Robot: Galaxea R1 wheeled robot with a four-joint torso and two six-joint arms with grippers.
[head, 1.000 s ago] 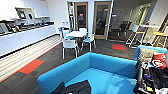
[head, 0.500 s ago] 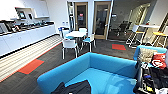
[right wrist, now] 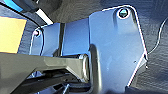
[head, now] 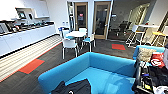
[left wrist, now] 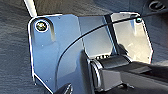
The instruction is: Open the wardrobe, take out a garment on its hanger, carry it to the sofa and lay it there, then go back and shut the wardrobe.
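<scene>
The black, limp, jacket-like garment (head: 75, 88) lies on the wide seat of the large bright blue upholstered sofa (head: 107, 66), at the near edge of the head view, bunched into a dark heap with a pale bit showing among the folds, possibly the hanger, though that cannot be settled. Judging by how it lies, the laying-down step looks done or nearly so.

The wrist views show each arm's dark plate over grey carpet (left wrist: 12, 50), and whether either end effector is released or clenched cannot be told.

The main risk is the garment's position. It sits close to the seat's front edge, and a limp fabric could slide off onto the floor if a trailing fold hangs over, or be dragged if any part is caught on an arm as the robot pulls away.

A second risk lies to the right, where the sofa carries a patterned cushion (head: 145, 53), a red and white bag (head: 158, 60) and dark cluttered gear (head: 147, 80); a wide swing of the base could knock these.
</scene>
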